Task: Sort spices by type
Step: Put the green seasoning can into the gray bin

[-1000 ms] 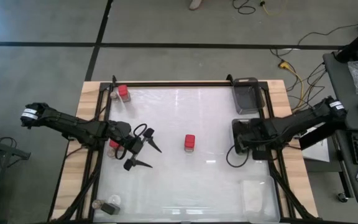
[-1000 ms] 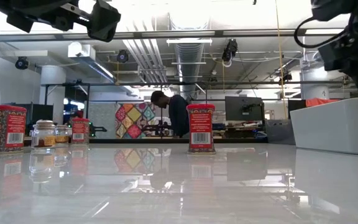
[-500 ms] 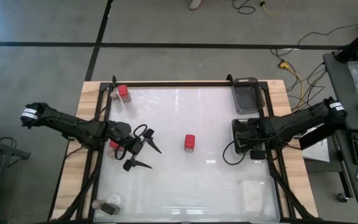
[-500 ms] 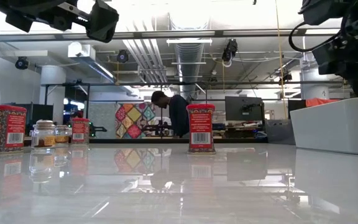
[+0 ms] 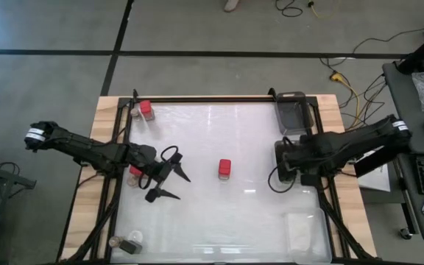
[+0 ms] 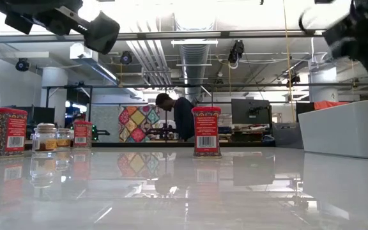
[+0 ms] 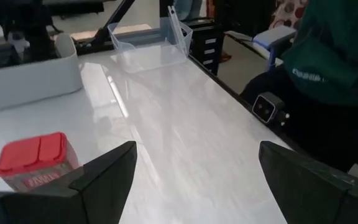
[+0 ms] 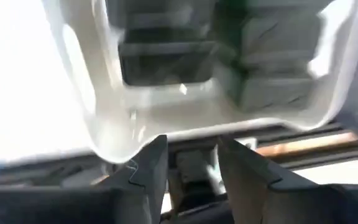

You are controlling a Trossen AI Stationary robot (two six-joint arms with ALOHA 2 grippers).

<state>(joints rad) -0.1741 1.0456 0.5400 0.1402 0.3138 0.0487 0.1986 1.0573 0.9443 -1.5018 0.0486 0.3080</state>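
One red spice block (image 5: 224, 168) stands upright on its base mid-table; the left wrist view shows it too (image 7: 36, 160). My left gripper (image 5: 183, 188) hovers open to its left, fingers level, with nothing between them (image 7: 197, 177). A second red block (image 5: 133, 171) sits under that arm. A third red block (image 5: 146, 109) and a small jar (image 5: 135, 112) stand at the far left corner. Two jars (image 5: 124, 241) stand at the near left. My right gripper (image 8: 191, 165) points down above the white tray (image 8: 104, 137), open by a narrow gap. Dark grey blocks (image 8: 166, 62) lie in the tray.
A clear tray (image 5: 293, 112) sits at the far right corner and another (image 5: 300, 228) at the near right. The white tray (image 6: 350, 128) stands at the right edge. A person in a green top (image 7: 340, 56) is past the table's near edge; another stands far behind (image 6: 181, 115).
My right gripper has risen straight up above the white tray. My left gripper has stayed in place and rolled a little about its own pointing line. The spices have not moved.
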